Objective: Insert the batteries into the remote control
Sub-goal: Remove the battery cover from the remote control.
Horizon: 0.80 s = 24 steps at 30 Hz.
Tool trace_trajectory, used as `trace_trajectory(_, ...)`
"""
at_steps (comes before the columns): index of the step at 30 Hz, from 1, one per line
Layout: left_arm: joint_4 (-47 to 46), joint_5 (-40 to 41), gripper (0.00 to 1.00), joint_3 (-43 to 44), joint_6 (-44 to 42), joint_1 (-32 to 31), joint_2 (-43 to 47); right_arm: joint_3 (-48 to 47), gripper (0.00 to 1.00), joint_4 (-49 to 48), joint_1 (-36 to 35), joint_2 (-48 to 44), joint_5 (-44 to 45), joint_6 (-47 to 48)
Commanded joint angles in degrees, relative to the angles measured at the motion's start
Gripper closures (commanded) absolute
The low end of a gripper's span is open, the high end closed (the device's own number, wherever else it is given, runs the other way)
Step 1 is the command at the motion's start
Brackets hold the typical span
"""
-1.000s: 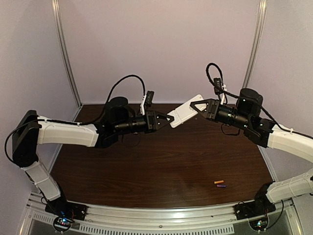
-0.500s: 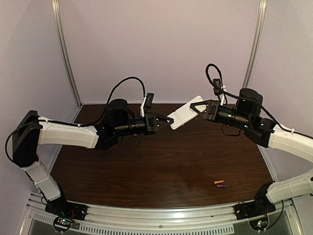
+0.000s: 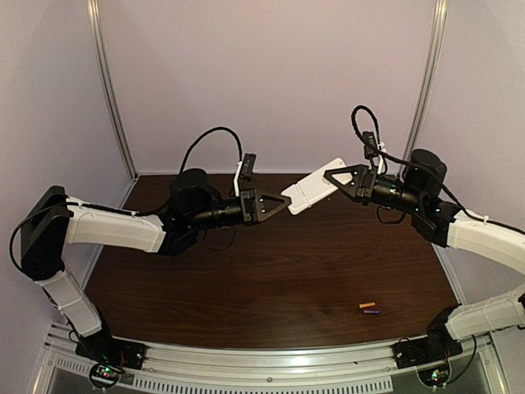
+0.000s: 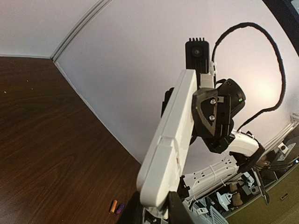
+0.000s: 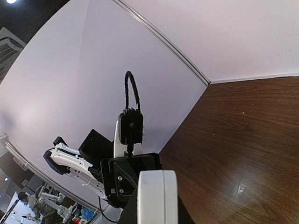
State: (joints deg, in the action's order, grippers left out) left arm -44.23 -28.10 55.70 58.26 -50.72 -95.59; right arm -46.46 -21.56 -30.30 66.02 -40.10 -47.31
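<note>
The remote control [image 3: 310, 190] is held in the air above the worktop [image 3: 262, 279], pinched at one end by the left end effector [image 3: 281, 203] and at the other by the right end effector [image 3: 330, 178]. The orange battery [image 3: 367, 305] and purple battery [image 3: 372, 312] are laid just beside each other at the worktop's near right.

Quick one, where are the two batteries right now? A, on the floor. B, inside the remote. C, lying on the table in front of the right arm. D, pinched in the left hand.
C: the orange battery and the purple battery lie side by side on the table, while the remote is held up in the air between the left hand and the right hand.
</note>
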Motion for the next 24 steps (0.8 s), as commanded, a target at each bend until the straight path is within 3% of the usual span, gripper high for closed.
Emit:
trace_trajectory(1,-3.29,-0.94,1.0,-1.13,-1.0,0.62,0.49,0.58,1.0,-5.52,2.84,-0.77,0.75,-2.9)
trace_trajectory(7,-3.25,-0.97,1.0,-1.59,-1.07,0.79,0.95,0.71,1.0,-5.39,3.83,-1.41,0.1,-2.78)
trace_trajectory(12,-4.67,-2.41,1.0,-1.43,-1.21,0.8,1.02,-0.42,1.0,0.59,4.08,-1.67,2.35,1.42)
trace_trajectory(18,-5.8,-4.03,1.0,-0.86,-1.32,0.82,0.85,-0.02,1.0,-3.04,4.26,-0.98,0.41,-1.17)
trace_trajectory(24,0.53,-0.4,0.84,0.2,-1.98,0.8,0.71,0.17,1.0,-5.41,4.19,-0.9,-0.77,-3.82)
